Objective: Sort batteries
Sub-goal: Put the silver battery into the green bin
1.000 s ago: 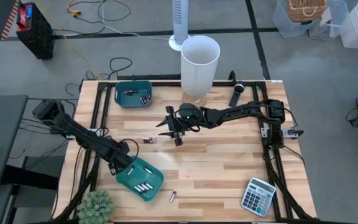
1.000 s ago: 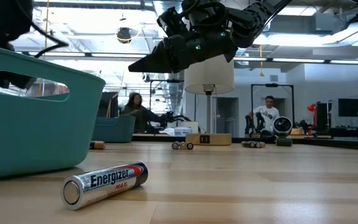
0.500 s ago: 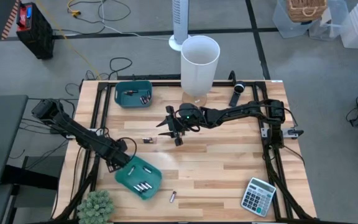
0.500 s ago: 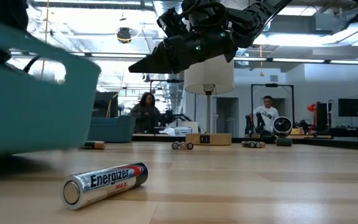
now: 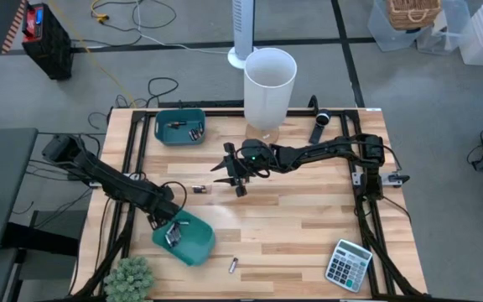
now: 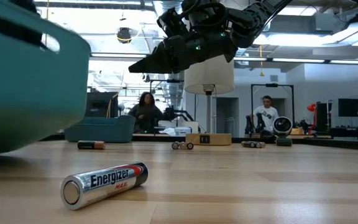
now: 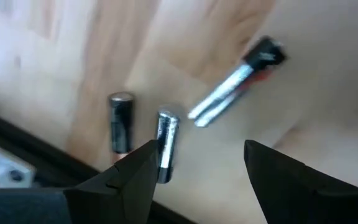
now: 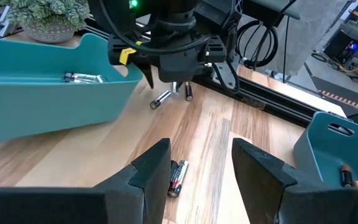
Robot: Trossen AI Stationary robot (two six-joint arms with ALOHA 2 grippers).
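Note:
A teal bin (image 5: pixel 193 243) at the table's near left stands tipped, its right end raised off the wood (image 6: pixel 73 124). Several batteries (image 5: pixel 173 234) lie bunched at its left end. My left gripper (image 5: pixel 168 225) points down at that end, open over batteries on the wood. Three batteries (image 7: pixel 165 144) lie on the table below it. My right gripper (image 5: pixel 226 174) hangs open above the table's middle, over a loose battery pair (image 8: pixel 176 177). A second teal bin (image 5: pixel 180 126) with batteries sits at the far left. My left gripper stands close against the tipped bin's left end wall (image 8: pixel 114 59). Its own body hides that spot, so I cannot tell whether or how it touches the bin. Between its fingers (image 7: pixel 129 180) shows a battery on the table.
One silver battery (image 6: pixel 104 183) lies alone near the front edge (image 5: pixel 233 265). A tall white lamp (image 5: pixel 269 80) and a black device (image 5: pixel 319 127) stand at the far edge. A calculator (image 5: pixel 348 264) lies at the near right and a potted plant (image 5: pixel 130 277) at the near left.
The near bin has tipped up at its right end and shifted a little toward the left gripper. The batteries that lay in a row in it have slid to its left end. My left gripper has sunk slightly beside it.

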